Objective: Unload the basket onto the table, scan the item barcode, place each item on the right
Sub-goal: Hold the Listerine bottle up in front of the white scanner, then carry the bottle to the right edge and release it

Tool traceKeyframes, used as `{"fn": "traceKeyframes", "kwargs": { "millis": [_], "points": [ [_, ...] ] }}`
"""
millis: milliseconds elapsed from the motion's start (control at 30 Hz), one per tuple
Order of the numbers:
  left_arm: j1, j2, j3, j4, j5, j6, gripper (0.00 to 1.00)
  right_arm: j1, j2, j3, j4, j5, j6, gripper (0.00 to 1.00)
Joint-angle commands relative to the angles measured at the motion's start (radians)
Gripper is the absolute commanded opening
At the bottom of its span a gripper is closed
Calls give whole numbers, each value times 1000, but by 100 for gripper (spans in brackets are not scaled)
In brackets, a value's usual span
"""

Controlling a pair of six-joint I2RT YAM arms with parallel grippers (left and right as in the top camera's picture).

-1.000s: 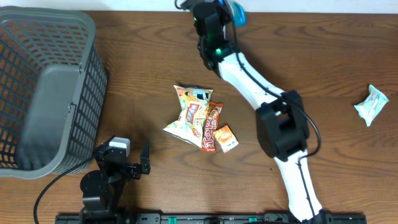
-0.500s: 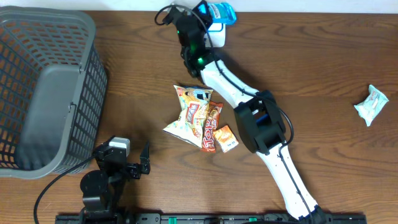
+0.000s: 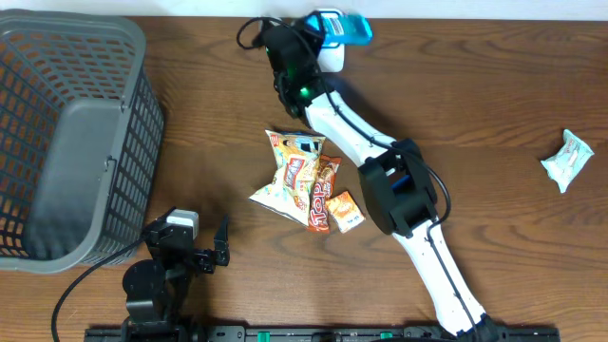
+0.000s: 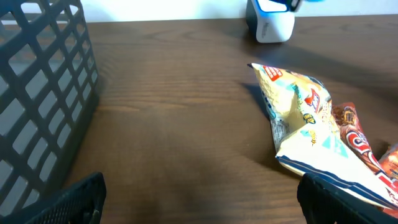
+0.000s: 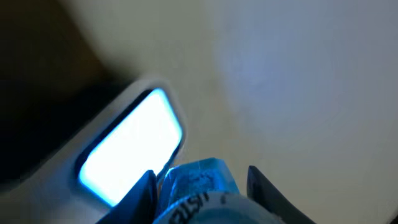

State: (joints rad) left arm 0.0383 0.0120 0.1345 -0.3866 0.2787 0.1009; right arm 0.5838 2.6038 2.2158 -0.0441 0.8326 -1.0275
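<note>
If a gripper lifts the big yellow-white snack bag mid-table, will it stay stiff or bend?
The snack bag looks puffed and crinkled, so it is probably light and floppy. Its glossy film may slip. The red packet lying against it would likely shift too.

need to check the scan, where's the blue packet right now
Overhead, the blue packet is at the far edge of the table, held in the right gripper right by the white scanner.
</note>
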Motion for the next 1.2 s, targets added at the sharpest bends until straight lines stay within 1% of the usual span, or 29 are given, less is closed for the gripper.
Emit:
{"fn": "traceKeyframes", "kwargs": {
  "millis": [0, 133, 267, 400, 500, 667, 767, 833, 933, 1067, 1100, 1133, 1167],
  "points": [
    [2, -2, -14, -23, -3, -9, 98, -68, -162, 39, -137, 60, 175, 10],
    [2, -2, -14, -23, -3, -9, 98, -185, -211, 39, -346, 60, 324, 8],
    [2, -2, -14, -23, -3, -9, 98, -299, -213, 39, -501, 49, 435, 9],
    [2, -2, -14, -23, -3, -9, 98, -438, -213, 27, -666, -65, 595, 10],
    [2, -2, -14, -23, -3, -9, 98, -546, -212, 20, -733, -143, 706, 12],
    [2, -2, -14, -23, -3, -9, 98, -718, -212, 20, -794, -284, 760, 9],
    [2, -2, -14, -23, -3, -9, 98, -797, -212, 20, -805, -313, 789, 10],
    [2, -2, -14, -23, -3, -9, 98, -844, -212, 20, -810, -336, 799, 17],
    [2, -2, -14, -23, -3, -9, 98, -896, -212, 20, -825, -338, 800, 23],
    [2, -2, -14, -23, -3, -9, 98, -942, -216, 20, -833, -338, 808, 37],
    [2, -2, -14, -23, -3, -9, 98, -948, -220, 20, -834, -338, 815, 44],
    [2, -2, -14, -23, -3, -9, 98, -952, -226, 21, -832, -338, 827, 48],
    [2, -2, -14, -23, -3, -9, 98, -953, -233, 21, -832, -338, 834, 49]
  ]
}}
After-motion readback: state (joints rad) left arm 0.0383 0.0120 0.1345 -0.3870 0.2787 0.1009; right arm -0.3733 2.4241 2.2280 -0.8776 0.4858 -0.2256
